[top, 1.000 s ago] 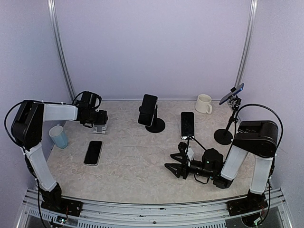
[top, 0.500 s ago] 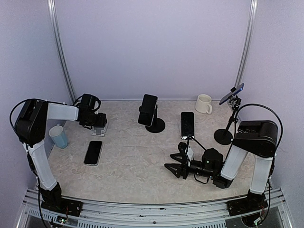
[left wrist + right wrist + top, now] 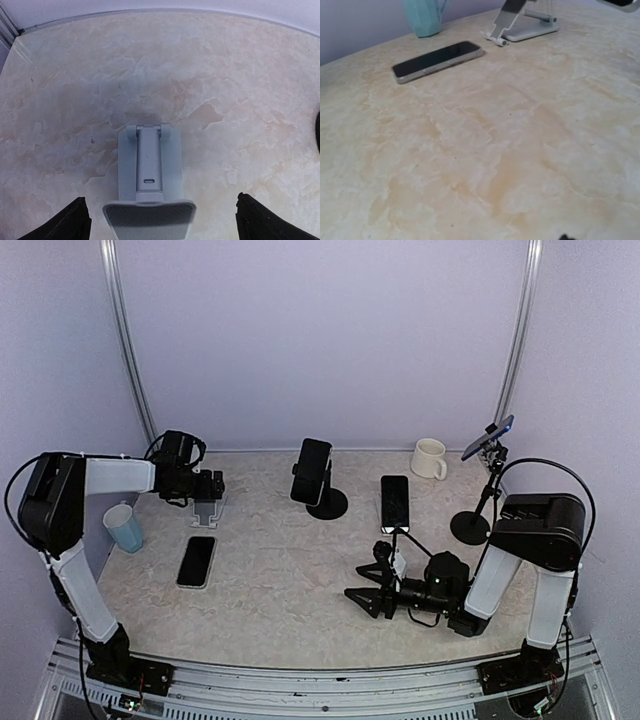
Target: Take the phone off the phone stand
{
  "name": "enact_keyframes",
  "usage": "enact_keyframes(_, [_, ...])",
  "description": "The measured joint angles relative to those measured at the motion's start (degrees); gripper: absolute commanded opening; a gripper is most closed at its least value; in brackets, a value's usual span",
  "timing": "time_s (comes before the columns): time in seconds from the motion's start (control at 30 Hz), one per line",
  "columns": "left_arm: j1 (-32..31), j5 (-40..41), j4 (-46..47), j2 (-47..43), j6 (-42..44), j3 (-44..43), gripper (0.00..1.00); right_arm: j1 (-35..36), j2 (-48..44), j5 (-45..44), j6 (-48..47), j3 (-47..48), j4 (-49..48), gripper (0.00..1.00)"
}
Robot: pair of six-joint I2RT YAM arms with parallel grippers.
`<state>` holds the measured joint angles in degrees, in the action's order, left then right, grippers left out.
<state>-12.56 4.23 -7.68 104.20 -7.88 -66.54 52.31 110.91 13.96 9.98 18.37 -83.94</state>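
left fingers wide, either side of grey stand, not touching | right fingers spread, low over surface, holding nothing | phone flat on surface, near stand, off it

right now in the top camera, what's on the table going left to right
pale blue plastic cup, black phone lying flat, black phone on round-based black stand, black phone right of centre, cream ceramic mug, tilted phone on tall black tripod
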Motion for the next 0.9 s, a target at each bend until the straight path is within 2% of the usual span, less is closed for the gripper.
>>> enact_keyframes(0.1, [-2.1,0.0,-0.1,-5.8,-0.6,1.7,0.99,-0.3,0.0,0.5,0.2,0.2,0.3,0.69])
enact_keyframes(0.3, [-13.0,-0.9,1.1,-12.7,-1.7,-0.8,0.99,-1.7,0.0,1.5,1.3,2.0,1.7,0.7])
enact_keyframes(0.5, [-22.0,-0.6,2.6,-12.5,-3.8,-3.0,0.99,-2.5,0.0,2.0,1.9,4.5,4.2,0.7])
enact_keyframes(0.9, [-27.9,-0.5,3.1,-2.5,-5.6,-5.2,0.99,-5.4,0.5,3.5,5.8,4.0,1.6,0.69])
